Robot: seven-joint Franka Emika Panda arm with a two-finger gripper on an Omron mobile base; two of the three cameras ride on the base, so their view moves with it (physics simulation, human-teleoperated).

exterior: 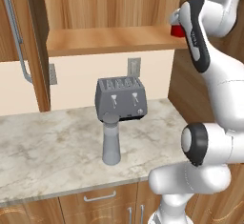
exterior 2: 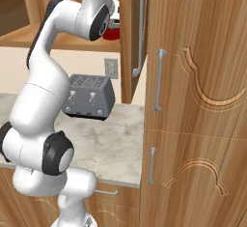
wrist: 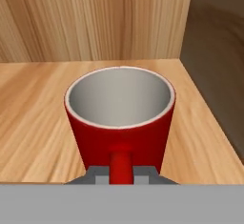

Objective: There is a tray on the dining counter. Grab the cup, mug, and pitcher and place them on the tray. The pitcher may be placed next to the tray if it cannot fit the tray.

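The mug (wrist: 120,123) stands upright on a wooden shelf (exterior: 109,39) inside an open upper cabinet, close to the shelf's right end, where a darker side wall rises just beside it. In the hand view its grey inside and pale rim face up, and its red handle points straight back toward the camera. The end effector (wrist: 121,174) sits at that handle: its two small dark tips show on either side of the handle's lower part, drawn in close and clamped on it.

In the left base view the mug (exterior: 177,30) shows as a small red patch at the shelf's right end, mostly hidden behind the arm's upper links. In the right base view it (exterior 2: 112,31) peeks out red between the arm's wrist and the edge of the open cabinet door (exterior 2: 129,37).

Below the shelf lies a marble-look bench (exterior: 47,147) with wooden drawers under its front edge. The pitcher (exterior: 111,139) stands upright on it, grey and tall, nearer the front edge than the back and roughly midway along the visible stretch. Just behind it, toward the back wall, sits a boxy grey toaster (exterior: 120,97); whether the two touch cannot be told. In the right base view the toaster (exterior 2: 89,96) stands near the bench's back edge, partly behind the arm. A wall outlet (exterior: 134,66) is mounted above the toaster.
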